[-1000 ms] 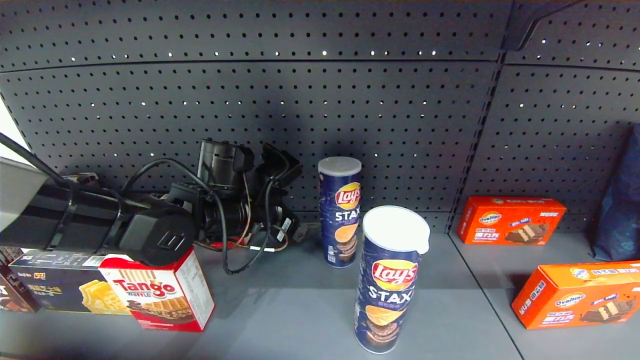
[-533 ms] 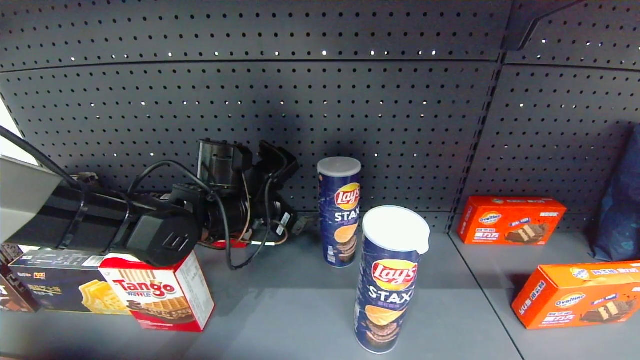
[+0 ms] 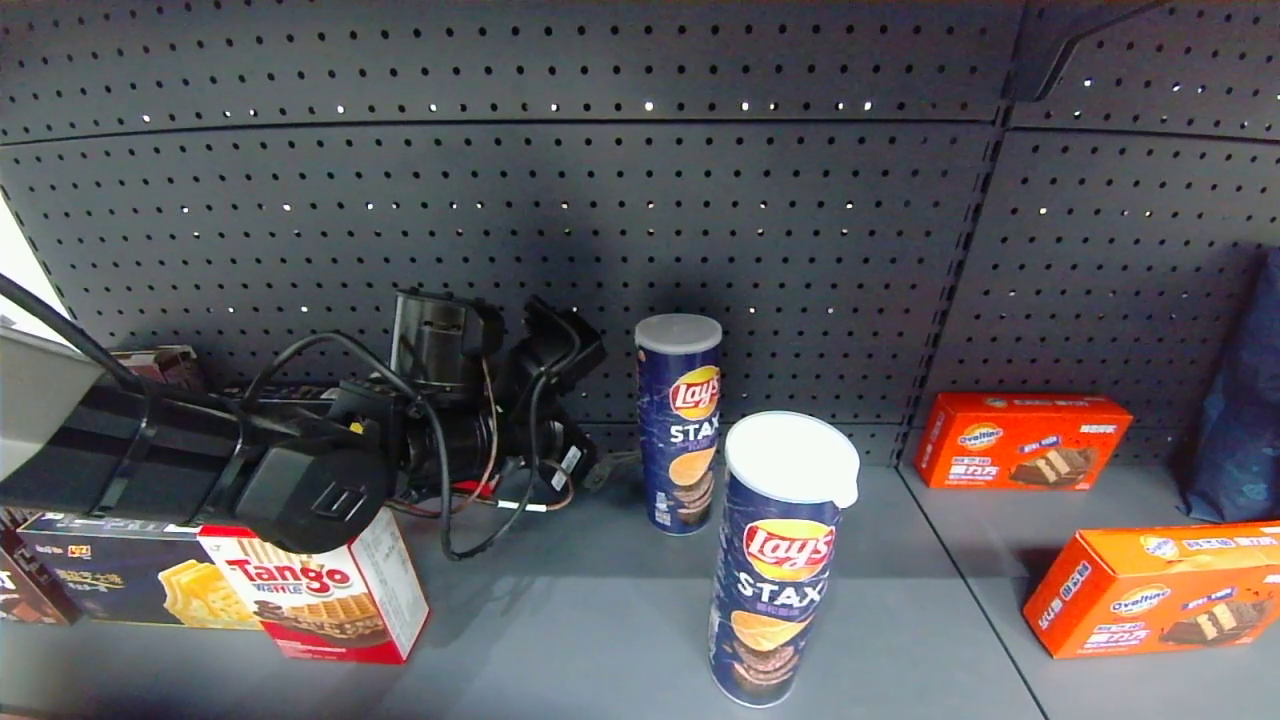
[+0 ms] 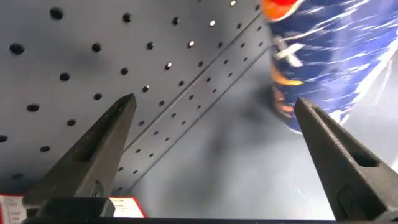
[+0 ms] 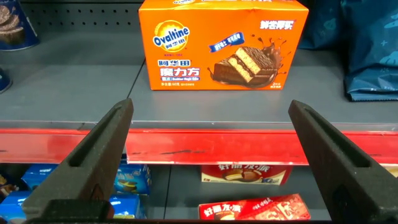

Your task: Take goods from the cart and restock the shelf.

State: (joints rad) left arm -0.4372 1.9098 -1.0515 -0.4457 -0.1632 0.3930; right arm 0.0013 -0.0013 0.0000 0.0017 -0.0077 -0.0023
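Head view: cylindrical front can (image 3: 775, 570), pegboard (image 3: 500, 200)

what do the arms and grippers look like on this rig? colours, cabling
Left arm: black cylindrical links, round black joint housing, loose black cables looping past the wrist, some red and white wiring. Left gripper and right gripper: two dark grey, matte, wedge-shaped fingers each, tapering to points.

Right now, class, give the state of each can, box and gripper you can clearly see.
Rear chips can: upright, lid on.
Front chips can: upright, lid on.
Left gripper: open, empty.
Right gripper: open, empty.
Wafer box: closed.
Front orange box: closed.
Rear orange box: closed.
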